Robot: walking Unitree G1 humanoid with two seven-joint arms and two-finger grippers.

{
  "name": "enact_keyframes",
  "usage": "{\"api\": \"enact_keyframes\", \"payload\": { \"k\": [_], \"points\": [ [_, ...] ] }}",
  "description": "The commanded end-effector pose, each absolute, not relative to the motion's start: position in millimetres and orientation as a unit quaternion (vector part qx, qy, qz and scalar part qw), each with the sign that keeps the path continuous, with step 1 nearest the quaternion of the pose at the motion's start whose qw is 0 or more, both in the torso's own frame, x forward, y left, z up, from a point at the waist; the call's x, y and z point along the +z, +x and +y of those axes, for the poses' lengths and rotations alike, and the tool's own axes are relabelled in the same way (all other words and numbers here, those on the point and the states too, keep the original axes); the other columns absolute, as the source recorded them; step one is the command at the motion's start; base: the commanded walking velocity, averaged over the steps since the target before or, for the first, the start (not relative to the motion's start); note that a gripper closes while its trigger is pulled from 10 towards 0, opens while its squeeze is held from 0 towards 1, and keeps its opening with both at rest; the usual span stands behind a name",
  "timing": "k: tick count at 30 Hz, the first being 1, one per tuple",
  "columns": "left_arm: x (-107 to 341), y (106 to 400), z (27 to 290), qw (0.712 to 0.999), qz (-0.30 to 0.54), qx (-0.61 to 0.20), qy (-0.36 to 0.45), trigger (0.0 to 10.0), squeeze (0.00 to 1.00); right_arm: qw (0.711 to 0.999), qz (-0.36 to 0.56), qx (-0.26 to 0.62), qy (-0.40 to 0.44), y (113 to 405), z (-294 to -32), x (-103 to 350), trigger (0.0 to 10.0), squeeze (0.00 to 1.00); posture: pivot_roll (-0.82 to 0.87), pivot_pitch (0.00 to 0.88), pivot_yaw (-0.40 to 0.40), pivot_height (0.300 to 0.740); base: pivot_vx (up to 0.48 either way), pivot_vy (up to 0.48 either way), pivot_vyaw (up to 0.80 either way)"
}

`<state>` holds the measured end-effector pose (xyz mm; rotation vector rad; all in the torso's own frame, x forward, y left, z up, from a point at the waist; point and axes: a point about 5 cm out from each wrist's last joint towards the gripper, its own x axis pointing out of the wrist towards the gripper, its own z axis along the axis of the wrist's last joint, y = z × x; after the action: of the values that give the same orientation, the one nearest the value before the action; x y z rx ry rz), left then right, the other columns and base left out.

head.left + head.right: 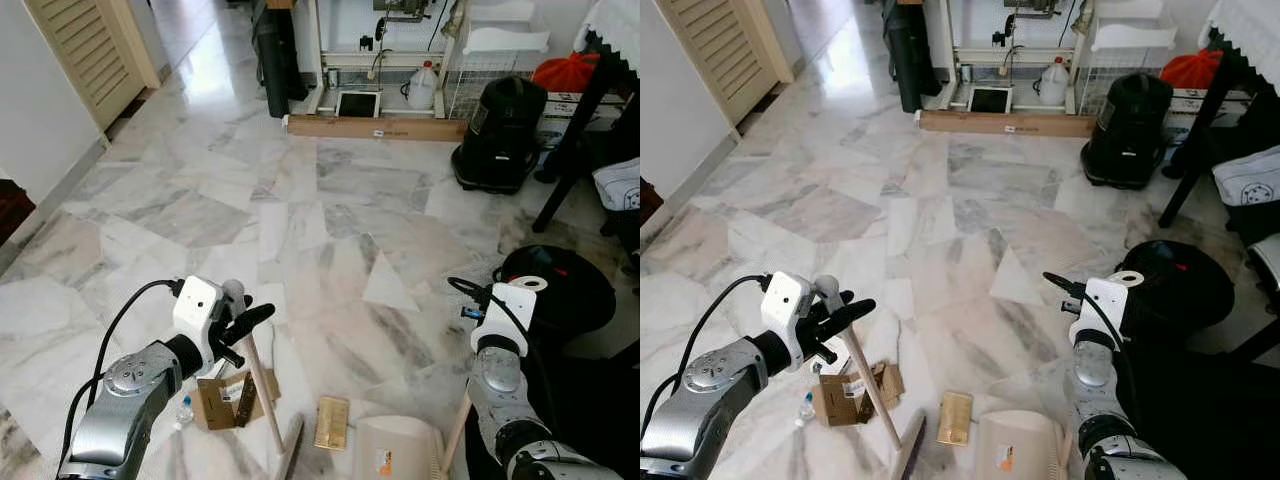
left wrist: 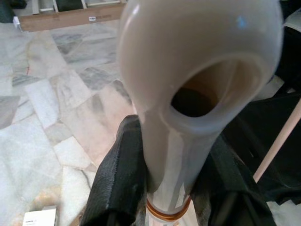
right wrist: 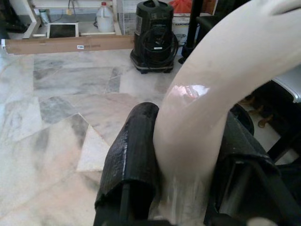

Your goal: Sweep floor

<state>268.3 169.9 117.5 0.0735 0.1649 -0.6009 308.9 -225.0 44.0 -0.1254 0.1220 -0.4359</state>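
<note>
I have my left claw (image 1: pixel 245 325) clamped around the top of the broom handle (image 1: pixel 262 385), its black fingers (image 2: pixel 120 183) pressed on either side of the pale plastic end cap; the wooden shaft slants down from there to the broom head (image 1: pixel 290 450) resting on the marble floor (image 1: pixel 330 220) just in front of me. My right claw (image 3: pixel 188 169) is closed on the curved cream handle of the dustpan (image 1: pixel 395 445), whose pan sits on the floor to the right of the broom head. Between and beside them lies the rubbish: an open cardboard box (image 1: pixel 222 400) against the broom shaft, a small tan packet (image 1: pixel 332 422) just left of the pan, and a little bottle (image 1: pixel 183 410) further left. I judge this the gathering step, with nothing in the pan yet. Next I should swing the broom head behind the cardboard and draw it rightward toward the pan's mouth, holding the pan flat and steady so the light pieces slide in rather than skid past.
</note>
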Motion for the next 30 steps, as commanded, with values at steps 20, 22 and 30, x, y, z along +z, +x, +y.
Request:
{"api": "enact_keyframes", "payload": {
  "k": [20,22,30],
  "points": [
    [137,272,184,0.966,0.028,-0.249,0.06,10.0,0.0,0.966,0.003,-0.248,-0.069,313,-231,61,10.0,0.0,0.13,0.14,0.091,0.74,0.0,0.0,0.0],
    [138,272,185,0.967,0.026,-0.246,0.062,10.0,0.0,0.966,0.007,-0.25,-0.069,313,-231,60,10.0,0.0,0.13,0.14,0.093,0.74,0.0,0.0,0.0],
    [139,274,186,0.969,0.02,-0.238,0.066,10.0,0.0,0.967,0.048,-0.24,-0.069,311,-228,50,10.0,0.0,0.13,0.142,0.095,0.74,0.0,0.0,0.0]
  ]
}}
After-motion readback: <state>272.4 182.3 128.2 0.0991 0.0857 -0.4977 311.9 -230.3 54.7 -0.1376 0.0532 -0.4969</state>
